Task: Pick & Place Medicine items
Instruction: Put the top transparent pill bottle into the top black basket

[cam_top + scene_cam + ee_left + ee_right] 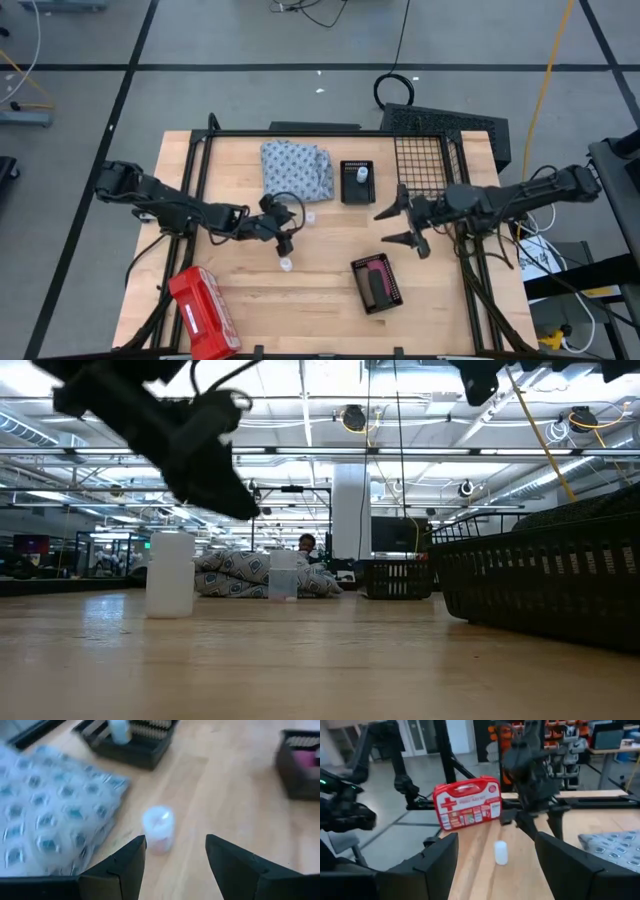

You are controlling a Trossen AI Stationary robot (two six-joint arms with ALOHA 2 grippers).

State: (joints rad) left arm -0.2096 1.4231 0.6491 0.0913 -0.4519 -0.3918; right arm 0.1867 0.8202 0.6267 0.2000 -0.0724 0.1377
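On the wooden table [330, 290], the left gripper [175, 857] hangs fingers spread over a small white bottle [159, 827]: light, rigid, slick — pinch mid-body. Right gripper [402, 226] waits open.

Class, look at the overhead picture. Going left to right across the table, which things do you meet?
Red first-aid case → left claw → patterned cloth → small black tray with a white bottle → tray with dark tubes → right claw → wire basket.

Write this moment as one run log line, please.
left gripper: open, above table, facing white bottle beside cloth | right gripper: open, empty, mid-table
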